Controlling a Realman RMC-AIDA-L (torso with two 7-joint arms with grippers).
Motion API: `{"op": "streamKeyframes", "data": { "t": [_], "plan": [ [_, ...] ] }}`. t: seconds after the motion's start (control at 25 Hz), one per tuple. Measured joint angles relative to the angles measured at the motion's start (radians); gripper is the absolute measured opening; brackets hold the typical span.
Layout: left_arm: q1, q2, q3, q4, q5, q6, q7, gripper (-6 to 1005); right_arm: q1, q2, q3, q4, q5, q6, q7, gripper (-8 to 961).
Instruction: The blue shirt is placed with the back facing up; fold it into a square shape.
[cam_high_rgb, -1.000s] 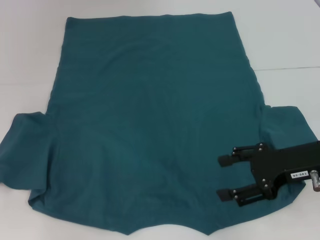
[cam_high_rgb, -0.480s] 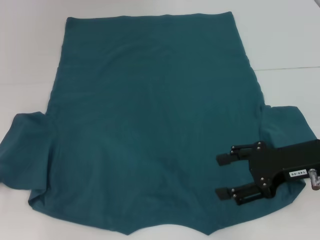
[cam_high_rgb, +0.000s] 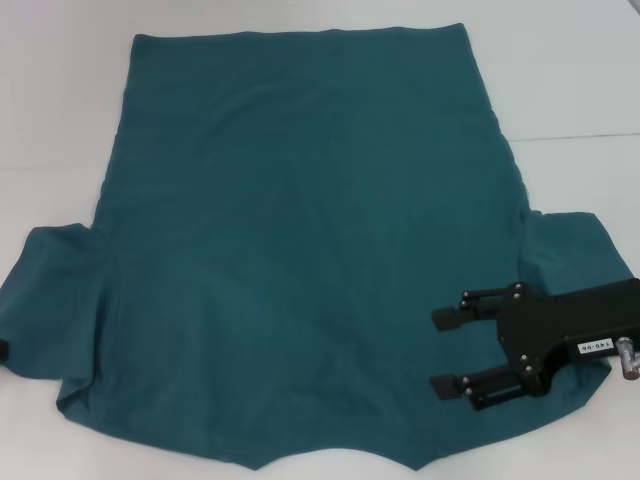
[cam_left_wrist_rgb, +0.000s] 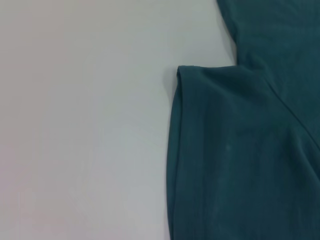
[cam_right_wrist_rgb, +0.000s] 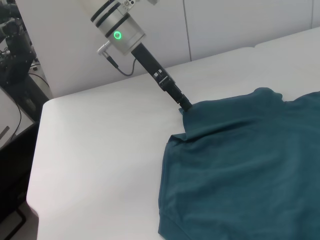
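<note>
The blue shirt (cam_high_rgb: 300, 250) lies spread flat on the white table, hem at the far side and both short sleeves out to the sides. My right gripper (cam_high_rgb: 448, 352) hovers open over the shirt's near right part, beside the right sleeve, fingers pointing toward the middle and nothing between them. Only a dark sliver of my left gripper (cam_high_rgb: 3, 352) shows, at the left sleeve's outer edge. In the right wrist view the left gripper (cam_right_wrist_rgb: 184, 105) meets the sleeve edge of the shirt (cam_right_wrist_rgb: 250, 170). The left wrist view shows the sleeve hem (cam_left_wrist_rgb: 176, 150) on bare table.
The white table (cam_high_rgb: 60, 100) surrounds the shirt, with a seam line (cam_high_rgb: 580, 135) at the right. In the right wrist view the table's edge (cam_right_wrist_rgb: 35, 165) drops off beside dark equipment (cam_right_wrist_rgb: 15, 50). The left arm (cam_right_wrist_rgb: 120, 30) slants down over the table.
The right gripper has stayed in place. A dark bit of the left gripper has come into the head view at the left sleeve's edge.
</note>
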Motion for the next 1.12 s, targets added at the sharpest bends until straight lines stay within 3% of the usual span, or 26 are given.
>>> {"op": "streamKeyframes", "data": {
  "t": [0.8, 1.12],
  "plan": [
    [-0.002, -0.001, 0.0, -0.018, 0.023, -0.024, -0.001, 438, 0.001, 0.0, 0.0, 0.0, 0.001, 0.006, 0.001, 885],
    [-0.008, -0.01, 0.0, -0.019, 0.024, -0.03, 0.0, 437, 0.002, 0.0, 0.0, 0.0, 0.001, 0.006, 0.004, 883]
  ]
}}
